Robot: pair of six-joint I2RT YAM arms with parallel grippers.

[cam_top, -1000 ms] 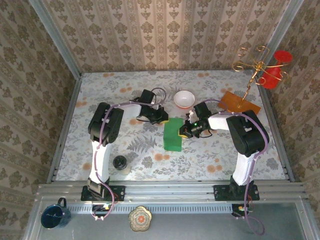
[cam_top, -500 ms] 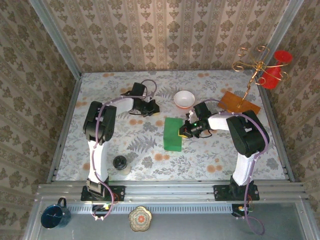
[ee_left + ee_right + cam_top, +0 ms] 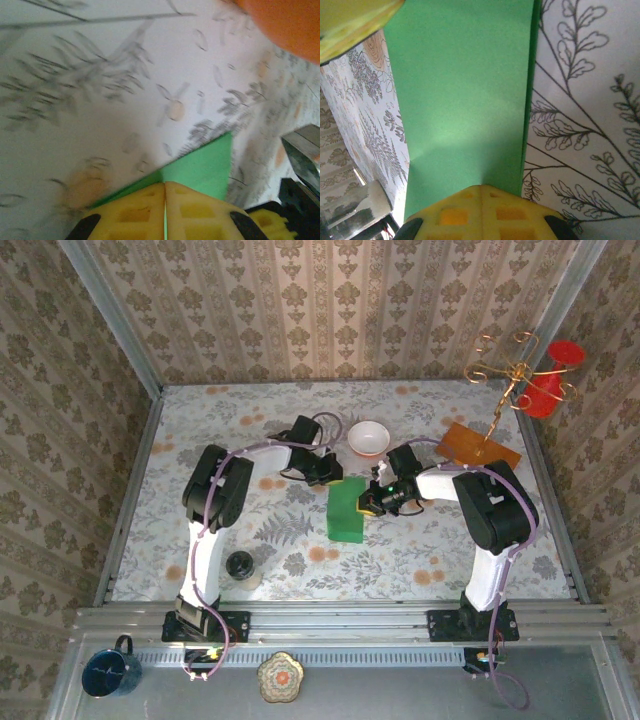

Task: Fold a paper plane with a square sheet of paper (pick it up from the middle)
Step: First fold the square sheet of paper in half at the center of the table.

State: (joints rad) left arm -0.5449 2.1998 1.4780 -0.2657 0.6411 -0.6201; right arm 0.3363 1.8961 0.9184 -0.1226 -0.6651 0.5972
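The square sheet of paper (image 3: 346, 508) is bright green and lies folded in half as an upright rectangle on the flowered tabletop. My left gripper (image 3: 325, 472) is shut, its yellow tips (image 3: 165, 184) at the sheet's far left corner, where green paper (image 3: 205, 165) spreads out beyond them. My right gripper (image 3: 372, 500) is shut too, tips (image 3: 481, 187) down on the paper (image 3: 465, 90) near its right edge. A thin strip of the lower layer (image 3: 533, 75) shows along that edge. No paper plane shape shows.
A white bowl (image 3: 368, 437) stands just behind the paper. At the back right an orange-brown board (image 3: 482, 445) carries a gold wire stand (image 3: 515, 370), next to a red cup (image 3: 555, 375). A small dark jar (image 3: 241, 566) sits front left.
My left gripper swung away to the back left half a second ago and has come back to the paper's far left corner. Right gripper and paper have not moved.
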